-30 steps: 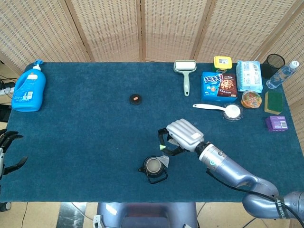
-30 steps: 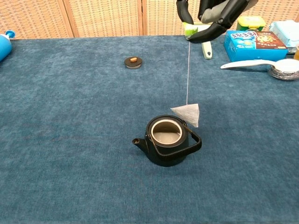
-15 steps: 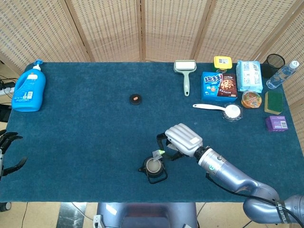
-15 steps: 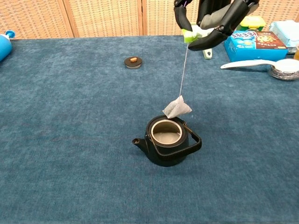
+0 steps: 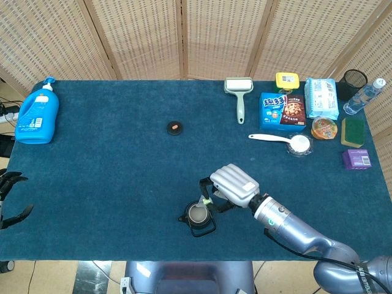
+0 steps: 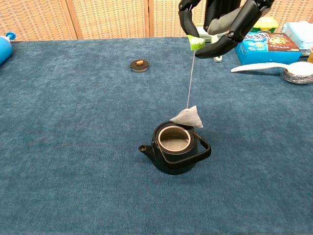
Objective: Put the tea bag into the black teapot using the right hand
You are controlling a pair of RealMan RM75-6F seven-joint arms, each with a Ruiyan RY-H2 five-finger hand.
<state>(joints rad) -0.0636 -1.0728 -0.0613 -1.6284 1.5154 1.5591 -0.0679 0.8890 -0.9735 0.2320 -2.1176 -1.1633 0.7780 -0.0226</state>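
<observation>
dark blue carpeted table (image 5: 110,184) fills most of frame. right hand (image 6: 220,22) top centre-right of chest view, fingers pinching green paper tag (image 6: 196,42), string hanging down. black cast-iron teapot (image 6: 174,147) lower centre, lid off. white pyramid tea bag (image 6: 187,117) dangling right at pot's far rim. left hand (image 5: 12,199) far left edge, can't tell finger state.
</observation>
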